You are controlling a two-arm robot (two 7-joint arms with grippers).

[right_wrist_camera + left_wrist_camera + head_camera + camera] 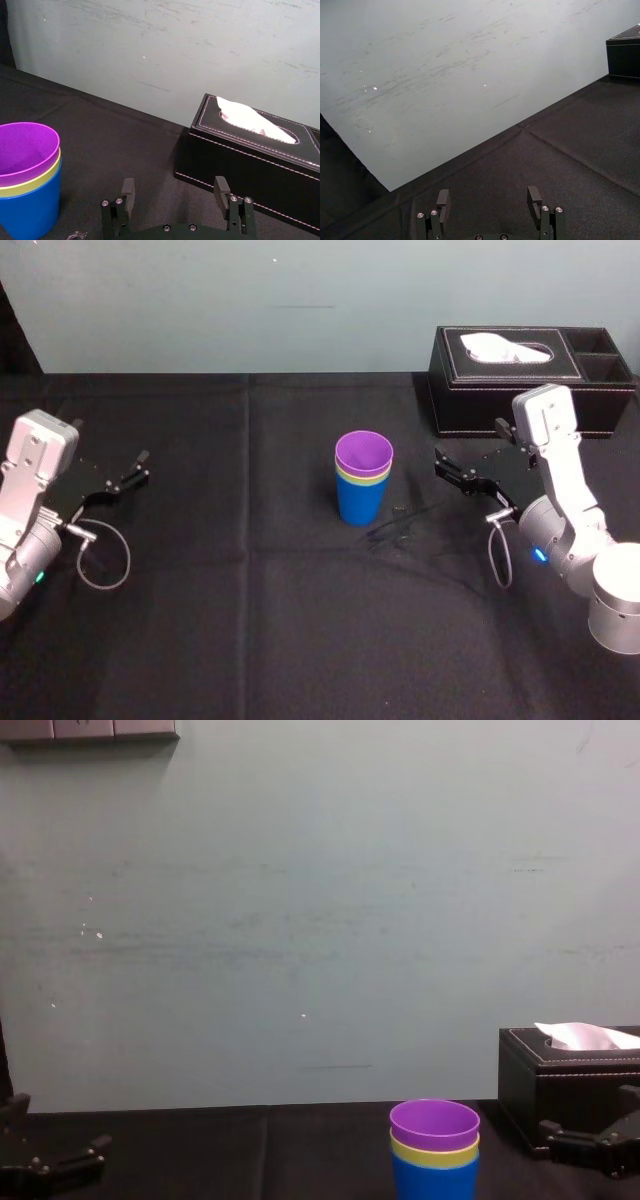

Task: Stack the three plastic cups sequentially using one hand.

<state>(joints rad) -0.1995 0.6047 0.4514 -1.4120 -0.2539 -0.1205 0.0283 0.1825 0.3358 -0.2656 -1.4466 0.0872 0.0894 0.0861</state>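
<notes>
Stack of cups (363, 480): three smooth, tapered plastic cups nested together, standing upright near the middle of the desk (250, 620), which is covered in black cloth.
Blue cup (360, 506): at the bottom, resting on the desk, with most of its side showing.
Yellow-green cup (365, 478): inside the blue one. Only a thin band under its rim shows, so its body can hardly be judged.
Purple cup (364, 452): innermost and on top, mouth open upward, rim highest.
Right tool (447, 468): just above the desk to the right of the stack, apart from it, jaws spread with nothing between them.
Left tool (125, 478): far on the left side of the desk, well away from the cups, jaws also spread and empty.
Tissue box (530, 380): black, at the back right near the wall (250, 300), white tissue poking out.
</notes>
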